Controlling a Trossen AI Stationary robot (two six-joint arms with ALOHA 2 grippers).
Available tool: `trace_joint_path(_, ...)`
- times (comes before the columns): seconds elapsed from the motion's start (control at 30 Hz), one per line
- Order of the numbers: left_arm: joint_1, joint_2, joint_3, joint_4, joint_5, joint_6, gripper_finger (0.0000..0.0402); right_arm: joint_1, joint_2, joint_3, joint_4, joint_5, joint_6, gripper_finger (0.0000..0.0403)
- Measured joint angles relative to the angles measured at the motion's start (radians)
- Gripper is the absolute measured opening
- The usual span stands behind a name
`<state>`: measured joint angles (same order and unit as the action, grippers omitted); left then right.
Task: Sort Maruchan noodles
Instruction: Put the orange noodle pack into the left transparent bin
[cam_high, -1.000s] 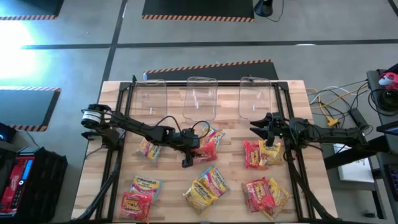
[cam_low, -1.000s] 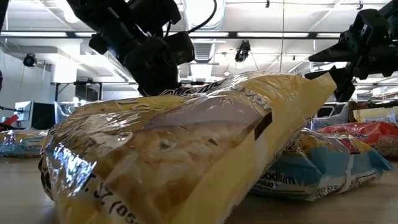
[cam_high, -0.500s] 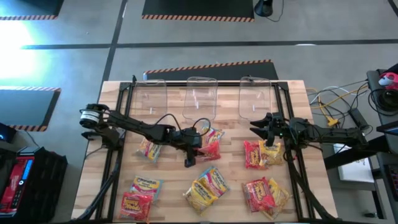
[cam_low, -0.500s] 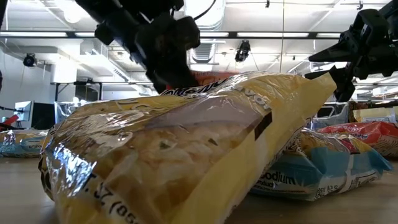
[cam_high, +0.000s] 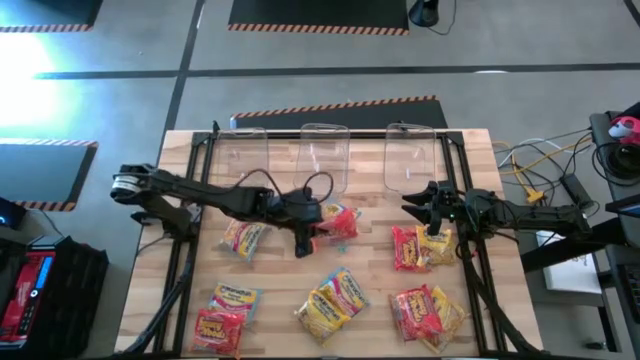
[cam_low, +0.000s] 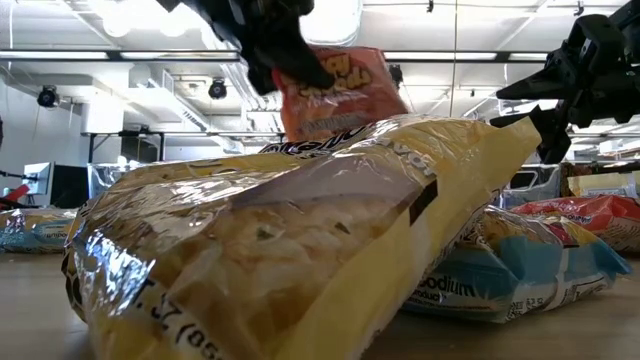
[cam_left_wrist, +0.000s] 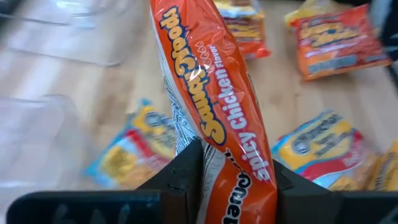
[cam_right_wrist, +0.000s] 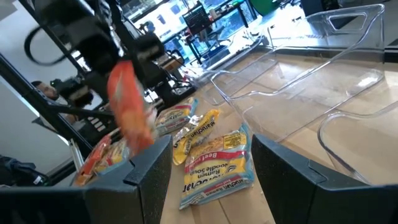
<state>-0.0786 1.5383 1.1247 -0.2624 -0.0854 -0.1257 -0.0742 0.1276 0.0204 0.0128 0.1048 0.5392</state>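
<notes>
**Left gripper holds a red Spicy Chicken packet above the table's middle**

Nearest the front edge of the wooden table (cam_high: 180, 300) lie three clusters of Maruchan packets: a pink-yellow and red pair (cam_high: 225, 310) toward the front left corner, a yellow pile (cam_high: 333, 300) at the front middle, and a red-and-yellow pair (cam_high: 425, 312) toward the front right. In the low view the yellow pile fills most of the picture, its clear crinkly wrap shining over pale noodles.

Farther in, a multicoloured packet (cam_high: 243, 238) lies left of centre. Beside it the left gripper (cam_high: 305, 232) is clamped on a red packet (cam_left_wrist: 214, 118), holding it on edge and clear of the table; the wrist view shows orange-red glossy film with yellow lettering and the words "Spicy Chicken". In the low view it hangs above the yellow pile, probably well behind it.

On the right side, the right gripper (cam_high: 425, 205) hovers with fingers spread over a red and yellow pair (cam_high: 420, 247).

Along the back edge stand three clear bins (cam_high: 322, 155).
</notes>
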Motion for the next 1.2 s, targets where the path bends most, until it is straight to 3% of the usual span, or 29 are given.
trace_joint_path(0.37, 0.218, -0.169, 0.088, -0.306, -0.01, 0.253, 0.0075, 0.0, 0.0, 0.0, 0.0, 0.0, 0.0, 0.0208)
trace_joint_path(0.7, 0.497, -0.325, 0.005, -0.418, -0.007, 0.404, 0.0075, 0.0, 0.0, 0.0, 0.0, 0.0, 0.0, 0.0208)
trace_joint_path(0.97, 0.685, -0.35, -0.057, -0.507, -0.011, 0.535, 0.0075, 0.0, 0.0, 0.0, 0.0, 0.0, 0.0, 0.0208)
trace_joint_path(1.2, 0.818, -0.327, -0.058, -0.501, -0.012, 0.53, 0.0075, 0.0, 0.0, 0.0, 0.0, 0.0, 0.0, 0.0208)
